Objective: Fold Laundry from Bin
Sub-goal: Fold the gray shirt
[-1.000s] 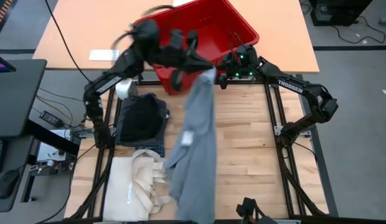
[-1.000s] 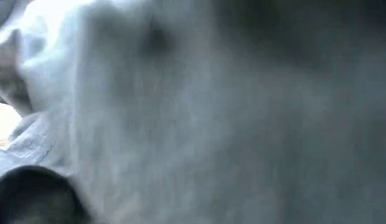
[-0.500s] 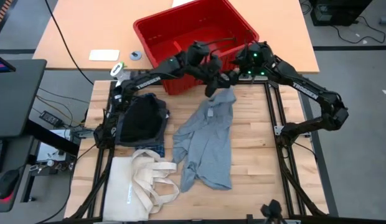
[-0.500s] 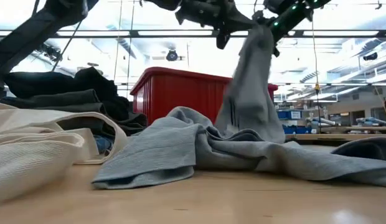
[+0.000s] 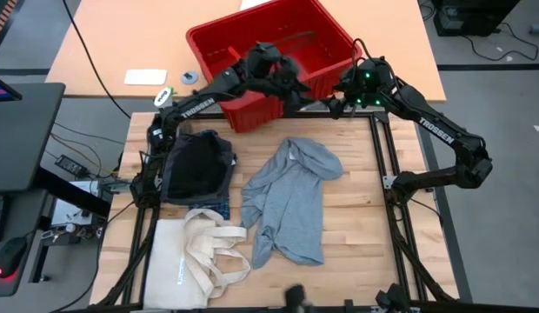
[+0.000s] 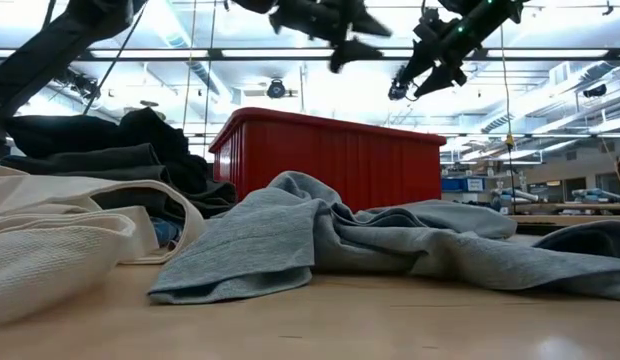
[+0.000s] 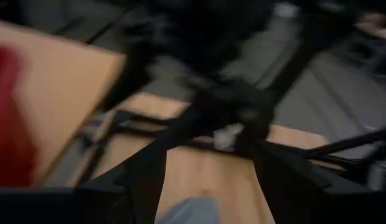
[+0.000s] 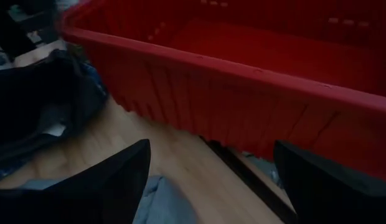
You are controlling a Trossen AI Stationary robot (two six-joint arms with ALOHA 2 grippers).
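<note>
Both the left pincer (image 5: 296, 89) and right pincer (image 5: 337, 103) hang open, holding nothing, above the grey garment (image 5: 289, 200).

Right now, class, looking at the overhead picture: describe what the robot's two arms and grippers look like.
Both arms are dark, jointed metal with white TROSSEN lettering on a link. The left gripper and right gripper each end in two dark tapered fingers. Green lights glow near the right arm's wrist, and thin black cables loop along the wrists.

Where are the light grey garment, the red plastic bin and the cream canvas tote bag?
light grey garment (image 5: 291, 202), high view, middle of cloth.
red plastic bin (image 5: 252, 111), high view, near wall.
cream canvas tote bag (image 5: 178, 261), high view, bag body.
</note>
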